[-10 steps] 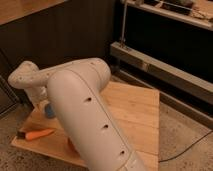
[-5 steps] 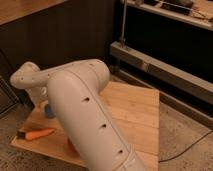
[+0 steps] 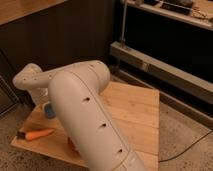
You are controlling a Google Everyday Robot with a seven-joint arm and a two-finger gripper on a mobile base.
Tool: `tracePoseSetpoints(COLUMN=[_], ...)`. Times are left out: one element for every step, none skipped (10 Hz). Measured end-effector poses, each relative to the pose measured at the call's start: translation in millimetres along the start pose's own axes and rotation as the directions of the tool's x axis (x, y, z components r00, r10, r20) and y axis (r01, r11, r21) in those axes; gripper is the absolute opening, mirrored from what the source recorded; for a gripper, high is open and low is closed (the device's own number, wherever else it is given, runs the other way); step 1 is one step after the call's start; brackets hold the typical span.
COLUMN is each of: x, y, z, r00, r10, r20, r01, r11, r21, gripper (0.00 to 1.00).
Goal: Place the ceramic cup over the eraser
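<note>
Hand [image 3: 40, 102] low over surface [image 3: 135, 110] left end, behind my arm [image 3: 85, 115]; grip I cannot tell | cup [image 3: 49, 111] just beside it | carrot [image 3: 39, 134] nearer

Matt wooden board [image 3: 135, 112], smooth plastic arm [image 3: 85, 117]

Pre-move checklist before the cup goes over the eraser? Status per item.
1. Ceramic cup in sight: ok, light blue, on the left of the board, partly behind the arm.
2. Eraser in sight: not ok, nowhere visible.
3. Gripper in sight: not ok, hidden behind the arm.
4. Cup held: cannot tell.
5. Carrot apart from cup: ok, lies nearer the front edge.
</note>
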Motion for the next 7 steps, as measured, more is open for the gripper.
tracePoseSetpoints(x=[-0.5,-1.2,-1.9,-2.4,-3.5,-4.8,-5.5], y=[1.8,4.6,8.3,10.2,12.0,12.6,12.7], z=[2.6,4.2,7.7,9.6,12.8,15.3,16.4], r00=[1.0,1.0,1.0,1.0,0.999,0.999,0.999], r10=[-0.007,-0.015,-0.024,-0.029,-0.037,-0.043,-0.047], r20=[0.001,0.004,0.006,0.006,0.008,0.01,0.012], r01=[0.007,0.015,0.024,0.03,0.037,0.044,0.047], r11=[1.0,1.0,1.0,0.999,0.999,0.999,0.999], r21=[-0.006,-0.013,-0.02,-0.022,-0.021,-0.015,-0.012], gripper=[0.65,0.65,0.65,0.65,0.65,0.65,0.62])
